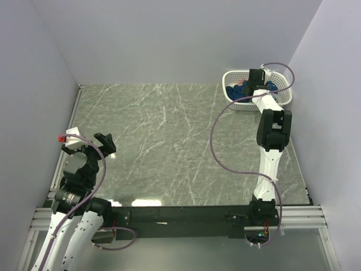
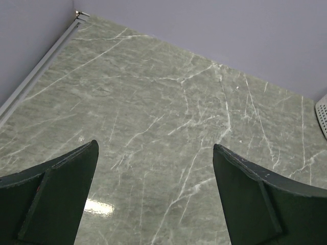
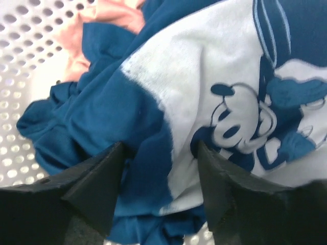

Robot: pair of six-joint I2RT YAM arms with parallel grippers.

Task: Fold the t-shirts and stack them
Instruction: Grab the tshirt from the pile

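The navy blue t-shirt (image 3: 97, 117) is seen crumpled inside the white perforated basket (image 1: 285, 97), which is set at the far right corner of the worktop (image 1: 169, 147). Its white cartoon print (image 3: 204, 76) is turned upward. The pink t-shirt (image 3: 84, 30) is bunched beside it against the basket wall, partly covered by navy cloth. The right gripper (image 3: 159, 150) is lowered into the basket, its fingers spread and pressed into the navy cloth, with a fold lying between them but not pinched. The left gripper (image 2: 154, 145) is held above bare worktop near the left edge, its fingers spread wide with nothing between them.
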